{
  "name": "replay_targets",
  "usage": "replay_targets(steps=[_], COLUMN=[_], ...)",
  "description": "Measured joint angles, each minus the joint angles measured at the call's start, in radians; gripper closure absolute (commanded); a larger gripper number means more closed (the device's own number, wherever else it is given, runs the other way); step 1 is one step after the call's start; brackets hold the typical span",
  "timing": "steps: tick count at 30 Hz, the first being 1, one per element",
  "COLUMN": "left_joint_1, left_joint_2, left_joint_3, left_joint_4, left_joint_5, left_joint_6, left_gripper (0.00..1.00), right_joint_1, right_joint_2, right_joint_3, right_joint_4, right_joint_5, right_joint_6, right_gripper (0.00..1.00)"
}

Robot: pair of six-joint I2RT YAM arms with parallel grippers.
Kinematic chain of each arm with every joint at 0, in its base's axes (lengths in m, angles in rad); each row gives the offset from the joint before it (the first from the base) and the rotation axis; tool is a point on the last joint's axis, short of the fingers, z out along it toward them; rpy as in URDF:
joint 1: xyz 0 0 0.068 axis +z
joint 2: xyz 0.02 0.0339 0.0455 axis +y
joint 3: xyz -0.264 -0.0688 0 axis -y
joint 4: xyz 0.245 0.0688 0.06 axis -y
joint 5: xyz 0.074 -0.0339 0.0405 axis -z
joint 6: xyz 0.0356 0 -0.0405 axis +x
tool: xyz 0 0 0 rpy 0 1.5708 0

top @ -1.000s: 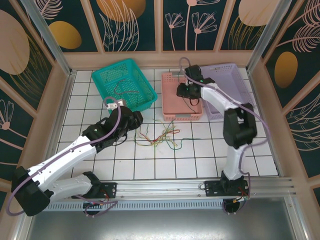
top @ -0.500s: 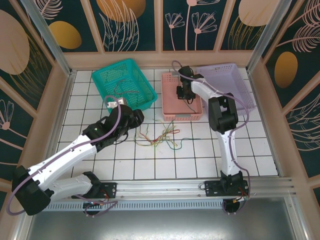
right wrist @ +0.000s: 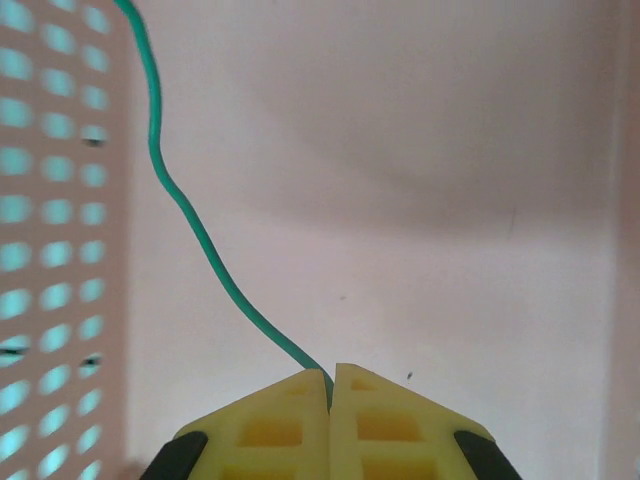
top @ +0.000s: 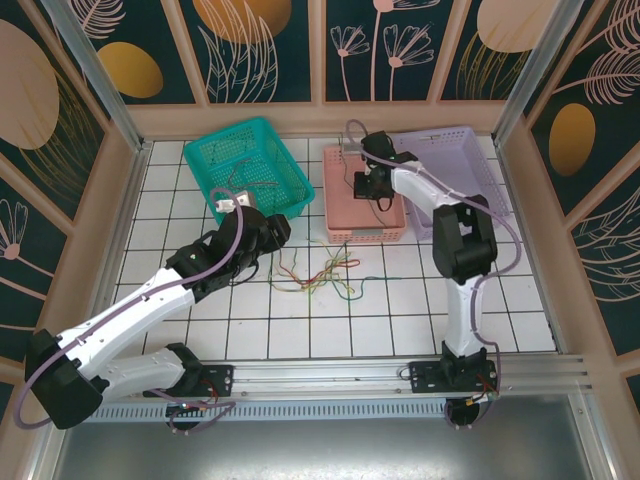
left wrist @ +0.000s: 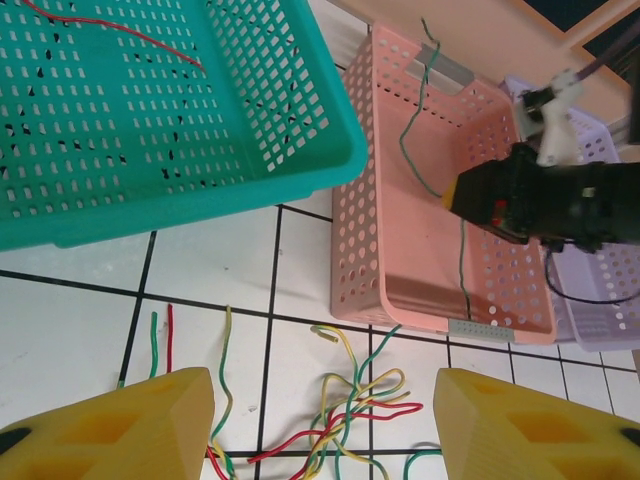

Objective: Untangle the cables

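Several cables (top: 318, 275), yellow, green and red, lie tangled on the counter (top: 400, 310) just in front of the pink basket (top: 365, 236), seen from above; the right gripper (top: 368, 186) reaches into that basket, while the left gripper (top: 270, 232) sits left of it. Left wrist: jaws wide and empty above the tangle, short of the pink basket. Right wrist: jaws pinched together on a green cable (right wrist: 200, 235) inside the pink basket.
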Motion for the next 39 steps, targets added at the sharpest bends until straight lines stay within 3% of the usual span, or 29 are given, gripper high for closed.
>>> replay_targets(steps=[6, 20, 39], left_joint_1=[0.0, 0.0, 0.0], left_joint_2=[0.002, 0.006, 0.006], left_joint_3=[0.0, 0.0, 0.0], left_joint_4=[0.013, 0.016, 0.016], left_joint_5=[0.0, 0.003, 0.011], left_joint_6=[0.006, 0.006, -0.004], left_gripper=[0.41, 0.41, 0.42], right_joint_1=[0.006, 0.009, 0.007], right_joint_2=[-0.108, -0.108, 0.061], right_joint_3=[-0.086, -0.183, -0.068], right_joint_4=[0.043, 0.048, -0.016], right_joint_5=[-0.054, -0.117, -0.161], right_joint_6=[-0.03, -0.06, -0.06], right_gripper=[1.0, 1.0, 1.0])
